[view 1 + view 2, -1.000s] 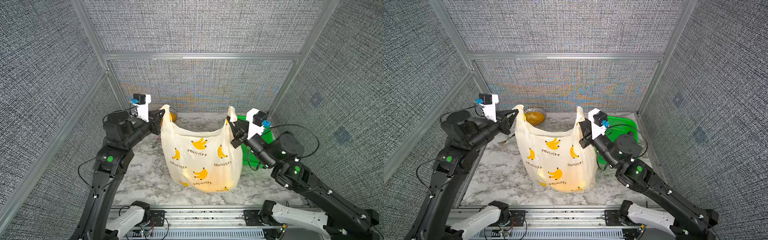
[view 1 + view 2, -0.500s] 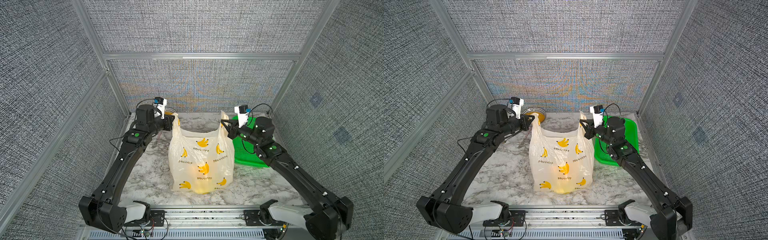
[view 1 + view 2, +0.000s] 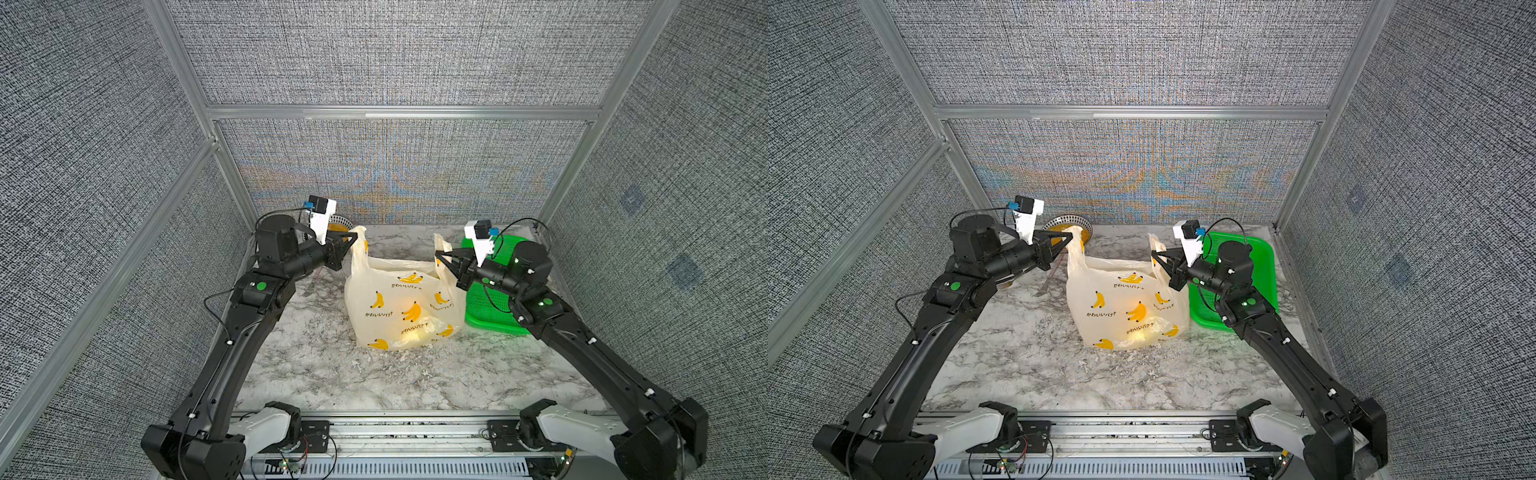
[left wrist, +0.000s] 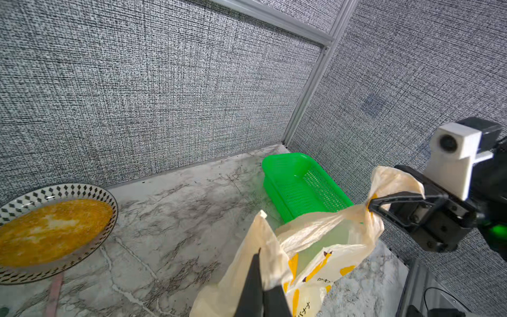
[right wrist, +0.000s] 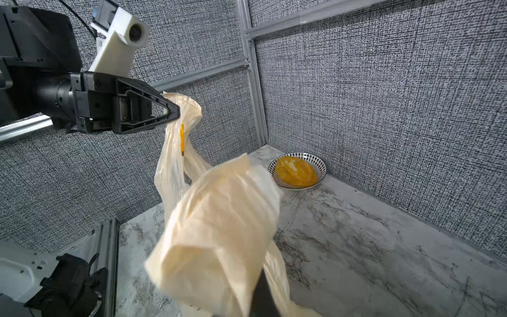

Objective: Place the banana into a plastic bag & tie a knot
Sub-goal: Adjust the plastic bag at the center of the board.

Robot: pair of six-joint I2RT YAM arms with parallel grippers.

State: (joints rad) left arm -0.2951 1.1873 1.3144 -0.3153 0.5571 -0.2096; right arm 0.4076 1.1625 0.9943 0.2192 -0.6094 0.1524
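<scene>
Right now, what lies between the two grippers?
The open mouth of the plastic bag, with the left gripper and the right gripper each pinching one handle; both top views show it.

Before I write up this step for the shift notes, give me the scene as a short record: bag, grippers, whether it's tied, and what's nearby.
bag: plastic bag upright on table, mouth open
left gripper: shut on one handle
right gripper: shut on other handle
tied: no, handles held apart
nearby: green basket by the right arm; plate of yellow food at back wall
</scene>
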